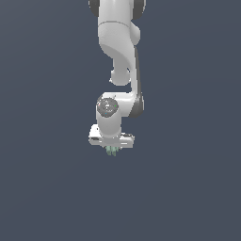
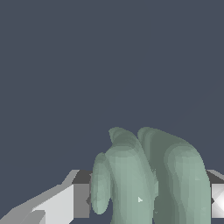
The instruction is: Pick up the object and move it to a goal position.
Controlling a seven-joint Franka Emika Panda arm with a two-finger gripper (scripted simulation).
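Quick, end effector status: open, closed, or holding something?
End effector: closed on the pale green ribbed object, which sits between its fingers.

arm (image 1: 117, 56): hanging down | pincer (image 1: 112, 149): closed on mint-green object (image 1: 112, 151)

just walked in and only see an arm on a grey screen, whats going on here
A simulated white Panda arm points its gripper straight down over a plain dark grey surface. A tiny pale mint-green ribbed object sits between the jaws, and the wrist view shows it close up. The jaws appear closed on it. No goal marker is visible.
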